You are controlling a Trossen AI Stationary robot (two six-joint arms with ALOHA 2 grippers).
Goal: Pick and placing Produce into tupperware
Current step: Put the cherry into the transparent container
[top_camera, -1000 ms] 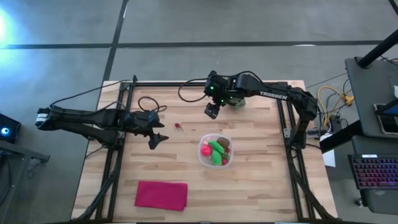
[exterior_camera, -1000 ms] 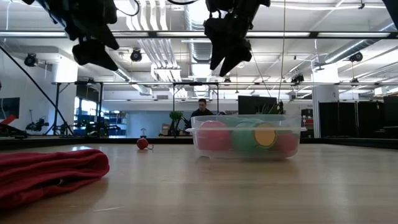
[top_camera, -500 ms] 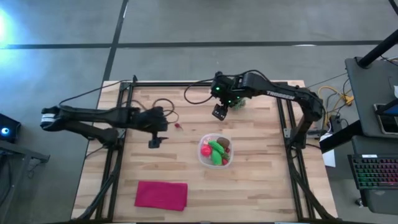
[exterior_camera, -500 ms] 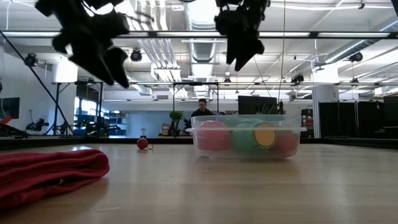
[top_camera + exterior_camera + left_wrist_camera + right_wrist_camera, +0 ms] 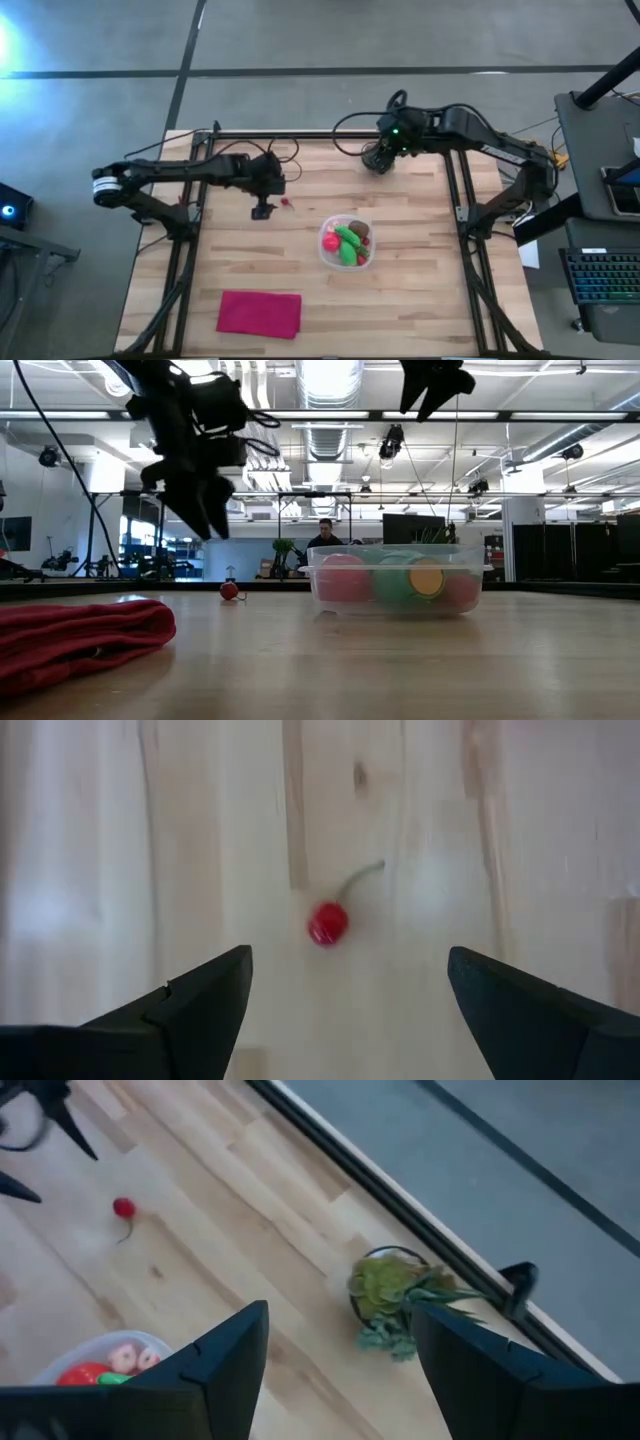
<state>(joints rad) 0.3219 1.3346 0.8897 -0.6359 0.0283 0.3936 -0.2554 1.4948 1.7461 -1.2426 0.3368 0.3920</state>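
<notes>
A small red cherry-like piece with a thin stem [image 5: 327, 923] lies on the bare wood [image 5: 287, 203], also seen in the low view [image 5: 230, 591] and the right wrist view [image 5: 124, 1208]. My left gripper [image 5: 262, 210] [image 5: 345, 1000] hovers open above the table just left of it, touching nothing. The clear tupperware [image 5: 346, 241] [image 5: 397, 578] stands on the table to the right, holding green, red, pink and brown produce. My right gripper [image 5: 340, 1350] is open and raised near the table's far edge, by the potted plant [image 5: 381, 160].
A magenta cloth [image 5: 259, 312] [image 5: 80, 635] lies flat near the table's near-left corner. The potted green plant [image 5: 400, 1295] stands at the far edge. Black cables [image 5: 240, 165] loop on the far-left wood. A person [image 5: 323, 535] shows far beyond the table.
My left gripper has moved right and toward the far edge, ending beside the red piece, and has come lower. My right gripper has pulled back toward the far right, over the plant, and has risen. The produce and the tupperware have stayed in place.
</notes>
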